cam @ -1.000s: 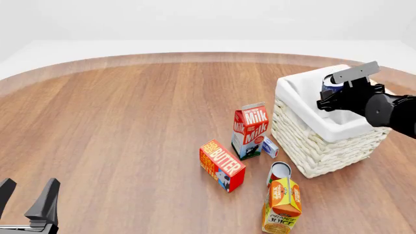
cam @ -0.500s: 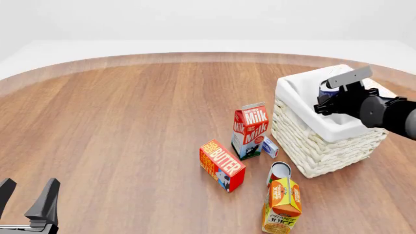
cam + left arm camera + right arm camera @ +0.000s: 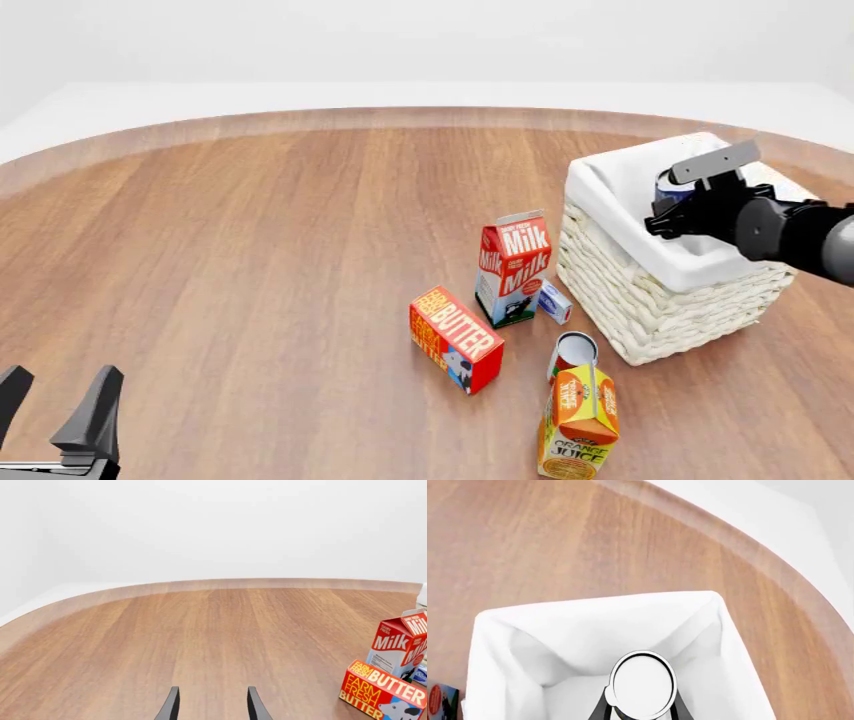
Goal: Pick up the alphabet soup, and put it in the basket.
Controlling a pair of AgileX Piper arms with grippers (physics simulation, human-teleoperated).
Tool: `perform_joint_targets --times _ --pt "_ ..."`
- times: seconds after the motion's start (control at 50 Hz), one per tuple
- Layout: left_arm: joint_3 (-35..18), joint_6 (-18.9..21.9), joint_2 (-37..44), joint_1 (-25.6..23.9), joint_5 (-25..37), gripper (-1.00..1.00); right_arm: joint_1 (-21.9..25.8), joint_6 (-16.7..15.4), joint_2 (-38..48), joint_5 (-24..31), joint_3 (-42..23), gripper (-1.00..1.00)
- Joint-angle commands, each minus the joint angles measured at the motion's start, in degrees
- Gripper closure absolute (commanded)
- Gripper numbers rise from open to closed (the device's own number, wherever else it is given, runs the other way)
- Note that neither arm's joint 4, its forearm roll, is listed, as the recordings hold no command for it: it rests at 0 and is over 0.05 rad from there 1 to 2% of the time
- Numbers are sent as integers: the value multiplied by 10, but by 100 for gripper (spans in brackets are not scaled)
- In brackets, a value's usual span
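The alphabet soup (image 3: 671, 183) shows only as a bit of blue label and pale top in the front view, held just inside the mouth of the basket (image 3: 638, 300). My right gripper (image 3: 675, 203) is shut on it from above. In the right wrist view the can's round silvery-white top (image 3: 642, 681) sits between the two fingers (image 3: 602, 707), over the basket's white cloth lining (image 3: 547, 645). My left gripper (image 3: 56, 405) stands open at the near left of the table, its gap (image 3: 212, 705) holding nothing.
Left of the basket stand a milk carton (image 3: 513, 268) and a small box (image 3: 554, 300). A butter box (image 3: 457, 338) lies nearer. A red-labelled can (image 3: 571, 352) and an orange juice carton (image 3: 578, 422) are in front of the basket. Milk (image 3: 400, 642) and butter (image 3: 381, 690) also show in the left wrist view.
My right gripper has shifted slightly left and down with the can, deeper over the basket's opening. The left arm has not moved.
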Motion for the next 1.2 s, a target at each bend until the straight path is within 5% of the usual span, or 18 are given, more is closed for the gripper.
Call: perform_joint_targets --times 0.02,0.98,1.0,1.2 --pt "0 0 0 0 0 -100 -3 8 11 -2 -16 100" --pt "0 0 0 0 0 -100 -15 4 54 -1 -39 100" --pt "0 0 0 0 0 -100 -16 1 54 -1 -39 -100" --pt "0 0 0 0 0 -100 -25 3 56 3 -47 -100"
